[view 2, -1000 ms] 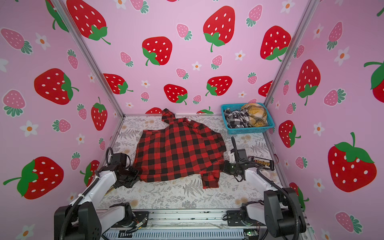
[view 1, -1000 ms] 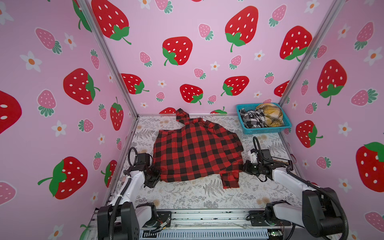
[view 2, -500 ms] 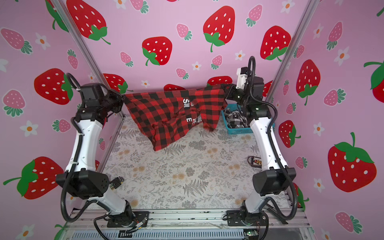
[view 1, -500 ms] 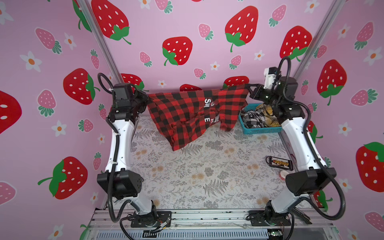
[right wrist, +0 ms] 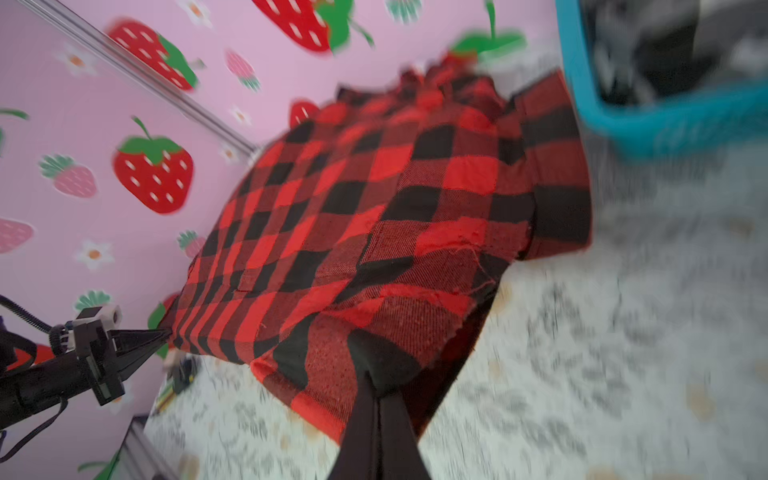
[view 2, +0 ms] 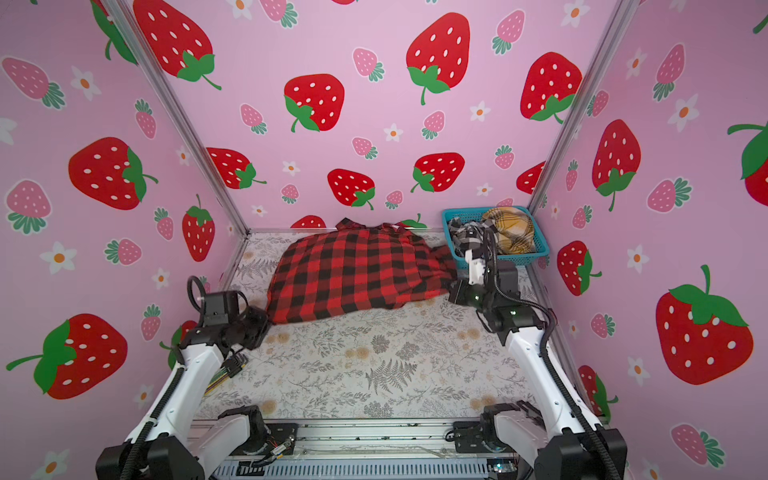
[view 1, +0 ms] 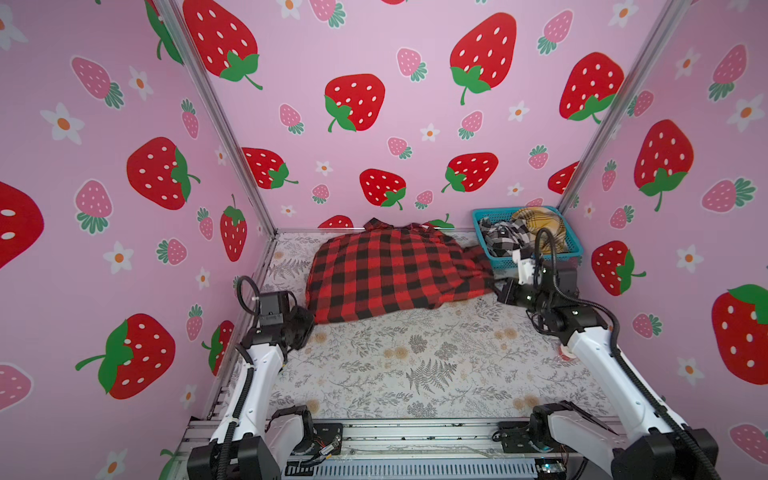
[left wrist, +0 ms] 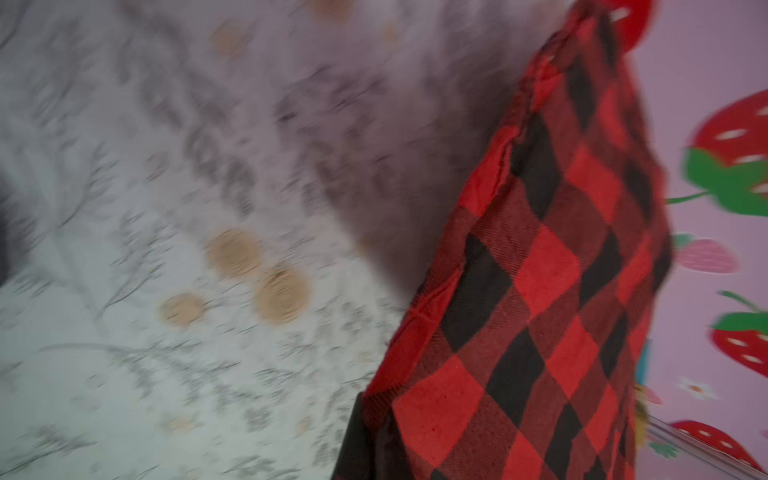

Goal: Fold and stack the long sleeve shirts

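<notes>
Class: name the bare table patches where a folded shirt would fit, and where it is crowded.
Free: the near half of the table, between the red-and-black shirt and the front rail. Crowded: the far right corner, where the teal basket, the shirt's edge and the right pincer sit close.

Both my arms stretched forward, wrists raised above the counter. Left end effector (view 1: pixel 311 321) clamped tight on the near corner of the red-and-black checked cloth shirt (view 1: pixel 390 274). Right end effector (view 1: pixel 495 289) pinches the opposite corner, jaws closed.
</notes>
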`<action>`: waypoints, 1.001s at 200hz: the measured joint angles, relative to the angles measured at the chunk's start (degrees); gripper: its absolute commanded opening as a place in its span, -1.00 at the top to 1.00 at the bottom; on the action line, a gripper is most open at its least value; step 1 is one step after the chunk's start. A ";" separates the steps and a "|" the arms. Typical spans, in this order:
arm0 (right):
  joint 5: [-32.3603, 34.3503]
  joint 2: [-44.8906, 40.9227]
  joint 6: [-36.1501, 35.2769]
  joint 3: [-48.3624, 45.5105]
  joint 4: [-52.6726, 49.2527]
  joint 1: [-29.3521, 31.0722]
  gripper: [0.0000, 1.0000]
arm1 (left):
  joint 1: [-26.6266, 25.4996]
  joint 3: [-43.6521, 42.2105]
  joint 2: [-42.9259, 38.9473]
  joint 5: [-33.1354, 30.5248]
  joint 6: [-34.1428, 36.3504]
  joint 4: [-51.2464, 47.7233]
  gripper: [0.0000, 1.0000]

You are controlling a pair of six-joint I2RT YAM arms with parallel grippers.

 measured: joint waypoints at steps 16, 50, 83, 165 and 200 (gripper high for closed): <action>0.07 -5.14 1.09 -9.77 -2.01 0.76 1.00 | 0.72 -6.43 -0.48 0.96 0.98 -2.51 1.00; -0.22 -10.34 3.50 -18.80 -2.67 1.60 1.00 | 0.96 -8.61 4.13 2.49 2.69 -1.68 1.00; -0.07 -8.59 3.89 -18.32 -0.70 2.16 1.00 | 1.01 -6.25 5.86 2.38 4.28 -1.42 1.00; 3.50 30.40 1.79 20.87 0.31 2.62 0.16 | 0.46 21.31 29.83 4.57 5.01 4.33 1.00; 8.66 46.31 -0.07 39.45 0.07 3.45 -0.34 | -1.86 39.15 46.86 7.74 5.57 9.31 1.00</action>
